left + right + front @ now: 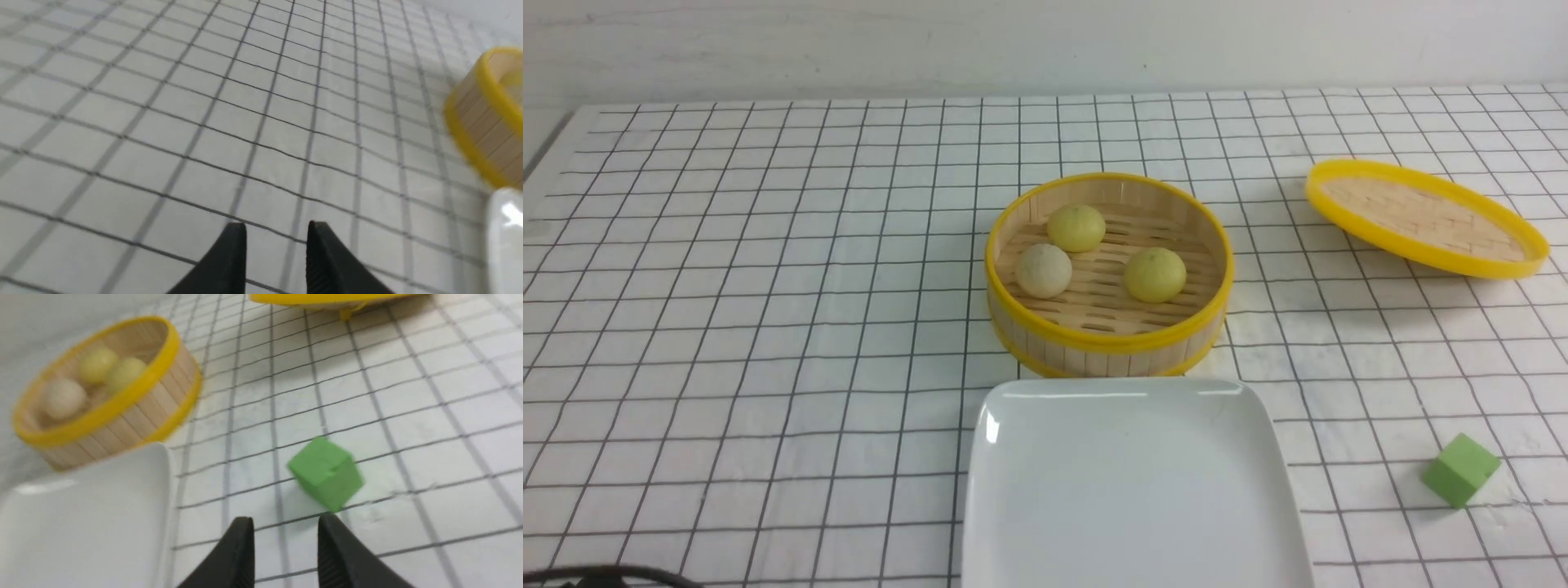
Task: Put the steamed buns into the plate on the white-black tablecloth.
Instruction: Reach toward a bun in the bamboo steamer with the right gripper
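Three steamed buns lie in the open bamboo steamer basket: two pale yellow ones and an off-white one. They also show in the right wrist view, blurred. The white plate sits empty on the white-black tablecloth, just in front of the basket. My left gripper is open and empty over bare cloth, left of the basket and the plate's corner. My right gripper is open and empty, close to the green cube.
The basket's flat yellow-rimmed lid lies tilted at the back right. The green cube sits right of the plate near the front. A dark piece of the left arm shows at the front left edge.
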Motion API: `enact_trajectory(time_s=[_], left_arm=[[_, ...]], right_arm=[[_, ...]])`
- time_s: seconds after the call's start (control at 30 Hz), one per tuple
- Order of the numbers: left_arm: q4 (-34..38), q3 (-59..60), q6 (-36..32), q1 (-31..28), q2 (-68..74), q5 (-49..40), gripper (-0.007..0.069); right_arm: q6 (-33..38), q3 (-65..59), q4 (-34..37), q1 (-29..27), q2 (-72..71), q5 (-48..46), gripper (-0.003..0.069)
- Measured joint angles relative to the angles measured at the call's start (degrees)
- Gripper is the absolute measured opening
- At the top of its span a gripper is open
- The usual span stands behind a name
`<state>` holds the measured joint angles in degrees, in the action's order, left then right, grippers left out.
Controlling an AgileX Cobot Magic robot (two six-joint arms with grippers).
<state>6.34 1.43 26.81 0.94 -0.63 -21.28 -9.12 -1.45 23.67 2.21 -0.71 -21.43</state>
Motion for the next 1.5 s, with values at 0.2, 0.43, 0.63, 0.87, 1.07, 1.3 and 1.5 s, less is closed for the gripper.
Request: enact_trajectory(time_s=[0.2,0.43,0.63,0.87,1.07,1.3,1.5], left_arm=[[16.66,0.06,18.87,0.00,0.00,-0.82,0.0241],[19.49,-0.25,20.76,0.00,0.00,-0.51,0.0232],[19.53,-14.58,0.93,0.57,0.56,-5.44,0.0115],[12.08,-31.37,-8.65,0.57,23.28,-30.67,0.0002],[9.39,-34.40,-15.54,0.57,41.56,-39.81,0.0002],[12.96,-34.70,-20.90,0.57,51.35,-37.51,0.0009],[15.41,-34.81,-23.78,0.57,54.85,-37.14,0.0040]], right_arm=[[-6.41,0.00,14.56,0.00,0.00,0.23,0.0240],[-6.39,1.03,18.28,0.00,0.00,0.17,0.0229],[0.40,13.72,12.87,0.00,1.53,-2.94,0.0086],[-7.19,35.23,-11.36,0.00,24.80,-30.05,-0.0007],[-3.13,42.15,-9.28,0.00,43.27,-42.88,0.0005],[19.71,42.84,15.74,1.21,57.18,-39.32,0.0087],[27.27,49.03,21.16,10.34,71.77,-33.57,0.0192]])
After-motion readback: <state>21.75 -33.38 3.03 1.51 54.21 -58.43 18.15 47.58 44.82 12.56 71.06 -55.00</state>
